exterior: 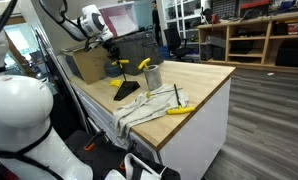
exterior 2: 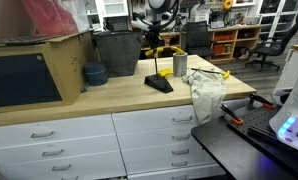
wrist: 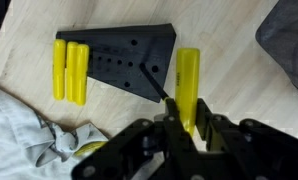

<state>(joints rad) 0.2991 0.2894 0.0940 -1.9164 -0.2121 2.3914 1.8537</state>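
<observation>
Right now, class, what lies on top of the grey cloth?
A yellow-handled tool lies on the cloth. Whatever the cloth covers beneath its folds cannot be seen.

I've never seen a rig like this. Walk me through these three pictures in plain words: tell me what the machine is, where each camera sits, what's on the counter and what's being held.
The machine is a single robot arm with a two-fingered gripper at its end. Two pictures come from cameras standing in the room, looking at the wooden worktop from different places. The third comes from a camera on the arm's wrist, looking down past the fingers.

On the worktop are a black tool holder with holes, three yellow handles at one end of it, a crumpled cloth, a metal cup and a cardboard box.

The gripper looks closed on a yellow-handled tool, close to the holder.
</observation>
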